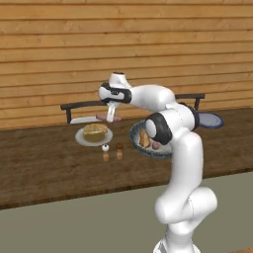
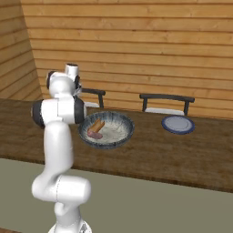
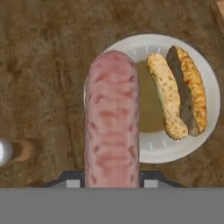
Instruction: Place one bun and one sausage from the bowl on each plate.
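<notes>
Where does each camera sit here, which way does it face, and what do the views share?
Left base view: behind the arm's left, looking forward and down at the wooden table; the arm rises at lower right, its hand gripping a sausage above the pale plate.
Right base view: behind the arm's right; the arm rises at lower left, beside the bowl and bluish plate.
Hand view: looks down along the held sausage onto the pale plate and its bun.
Both base views share the bowl and the bluish plate; left base and hand views share the pale plate.

Two plates (image 1: 94,136) — one bowl (image 2: 106,129) — two shakers (image 1: 112,152).
</notes>
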Tool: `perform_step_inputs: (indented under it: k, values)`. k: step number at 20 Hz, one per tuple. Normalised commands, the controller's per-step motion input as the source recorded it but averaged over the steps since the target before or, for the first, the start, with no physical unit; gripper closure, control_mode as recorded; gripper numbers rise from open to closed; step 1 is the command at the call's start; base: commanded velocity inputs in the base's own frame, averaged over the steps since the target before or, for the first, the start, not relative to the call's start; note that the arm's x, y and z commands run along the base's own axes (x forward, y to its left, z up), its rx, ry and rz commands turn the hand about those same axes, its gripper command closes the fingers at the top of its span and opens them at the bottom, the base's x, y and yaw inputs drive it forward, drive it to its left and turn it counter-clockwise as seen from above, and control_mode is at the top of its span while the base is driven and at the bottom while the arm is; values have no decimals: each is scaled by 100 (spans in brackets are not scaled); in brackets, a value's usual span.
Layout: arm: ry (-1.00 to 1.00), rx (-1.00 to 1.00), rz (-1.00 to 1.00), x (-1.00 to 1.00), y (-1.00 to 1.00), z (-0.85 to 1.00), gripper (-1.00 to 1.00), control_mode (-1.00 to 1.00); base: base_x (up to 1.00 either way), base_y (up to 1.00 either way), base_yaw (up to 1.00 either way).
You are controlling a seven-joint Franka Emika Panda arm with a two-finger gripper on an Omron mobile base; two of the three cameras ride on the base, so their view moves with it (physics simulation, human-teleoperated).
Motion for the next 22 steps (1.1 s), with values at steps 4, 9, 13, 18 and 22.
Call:
perform_step_inputs:
  k: [4,9,13,18,22]
  values:
    - [0,-7,8,32,43,-14,100,-100,0,0,0]
    - [0,-3,13,18,42,-8,100,-100,0,0,0]
    - [0,-4,14,2,15,-12,100,-100,0,0,0]
    - [-1,-5,7,0,3,-26,100,-100,0,0,0]
    - [-1,0,2,0,0,-27,100,-100,0,0,0]
